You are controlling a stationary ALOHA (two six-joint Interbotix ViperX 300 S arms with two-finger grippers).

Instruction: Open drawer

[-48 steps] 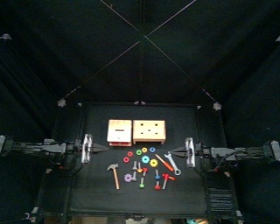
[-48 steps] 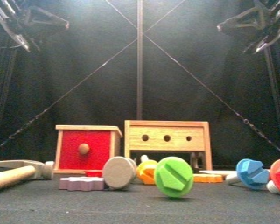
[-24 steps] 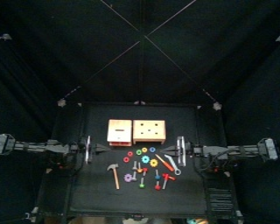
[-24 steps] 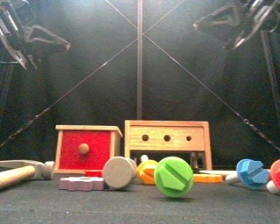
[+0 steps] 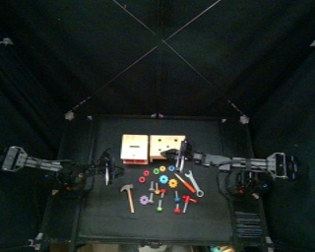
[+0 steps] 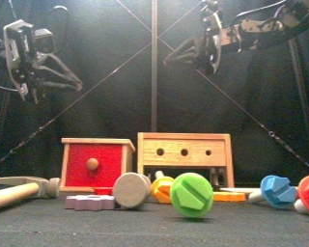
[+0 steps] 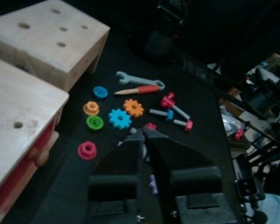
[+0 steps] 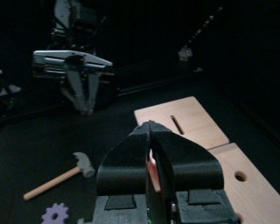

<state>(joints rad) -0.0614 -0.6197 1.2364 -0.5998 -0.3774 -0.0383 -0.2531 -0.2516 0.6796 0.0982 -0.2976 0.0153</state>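
Your left gripper [image 6: 50, 79] hangs with jaws almost shut, empty, at ten o'clock above the shut drawer [image 6: 94, 166]; your right gripper [image 8: 154, 149] is pinched closed, empty.

No readable text, label, brand, number or sign showed in any view, none on the pale-wood boxes, none on the toy tools and bolts, none on the arms or curtains
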